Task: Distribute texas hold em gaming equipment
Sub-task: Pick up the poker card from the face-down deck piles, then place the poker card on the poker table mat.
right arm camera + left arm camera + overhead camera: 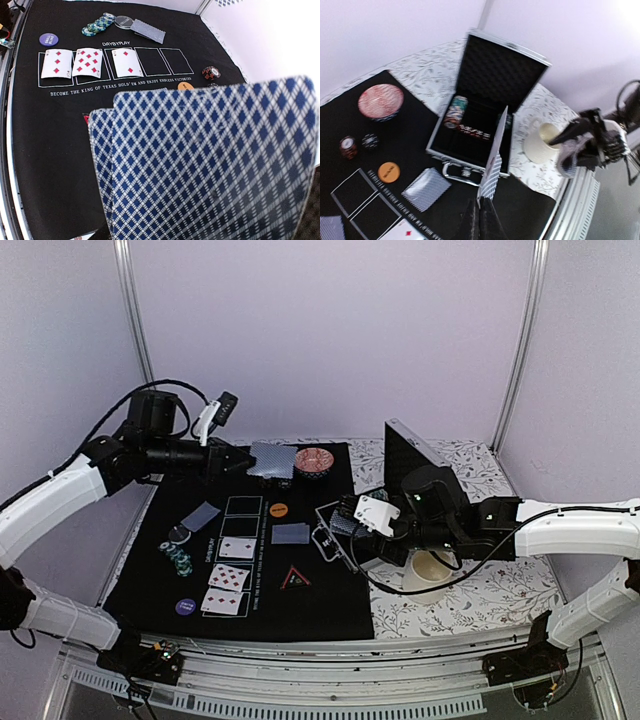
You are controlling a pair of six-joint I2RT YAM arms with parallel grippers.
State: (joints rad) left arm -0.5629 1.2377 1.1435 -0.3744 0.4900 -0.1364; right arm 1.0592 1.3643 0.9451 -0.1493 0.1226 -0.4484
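Right gripper [356, 530], at the edge of the black mat [330, 600] by the open case [410, 455], clamps the deck [210, 165] while the left gripper [240, 460] pinches one card [272, 460] near the red bowl [314, 462], best lowered flat before release.

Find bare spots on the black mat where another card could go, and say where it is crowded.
Free: the two empty outlined boxes between the orange disc and the left face-down cards; the mat's near right corner past the red triangle. Crowded: around the chips.
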